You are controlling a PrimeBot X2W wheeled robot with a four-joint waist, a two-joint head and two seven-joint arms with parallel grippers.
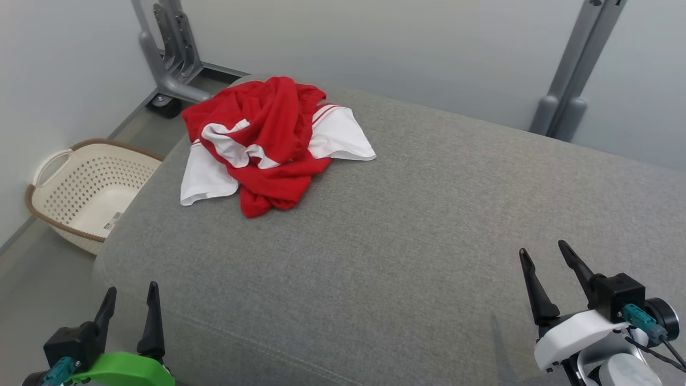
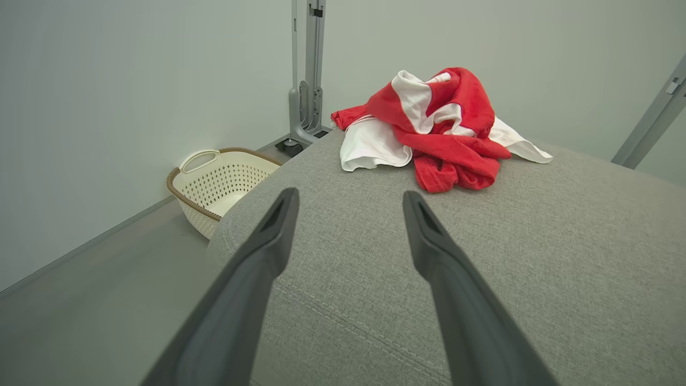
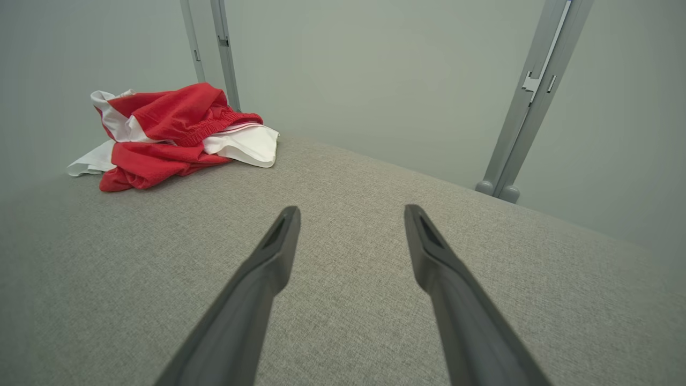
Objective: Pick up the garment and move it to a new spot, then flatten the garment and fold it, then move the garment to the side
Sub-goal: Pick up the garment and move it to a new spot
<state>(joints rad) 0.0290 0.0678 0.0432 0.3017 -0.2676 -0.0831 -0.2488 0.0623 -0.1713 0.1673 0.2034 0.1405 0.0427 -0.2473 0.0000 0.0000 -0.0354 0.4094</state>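
Observation:
A crumpled red and white garment (image 1: pixel 268 142) lies bunched near the far left corner of the grey padded surface (image 1: pixel 418 230). My left gripper (image 1: pixel 132 289) sits at the near left edge, open and empty, well short of the cloth. My right gripper (image 1: pixel 542 251) stands open over the near right part of the surface, empty too. In the left wrist view the garment (image 2: pixel 439 128) lies ahead beyond the open gripper (image 2: pixel 349 197). In the right wrist view the garment (image 3: pixel 171 134) lies far up and left of the open gripper (image 3: pixel 351 212).
A cream perforated laundry basket (image 1: pixel 80 193) stands on the floor left of the surface, also seen as the basket (image 2: pixel 220 182). Grey metal stand legs (image 1: pixel 171 59) rise behind the far left corner and another post (image 1: pixel 573 80) at the far right. Pale walls close in behind.

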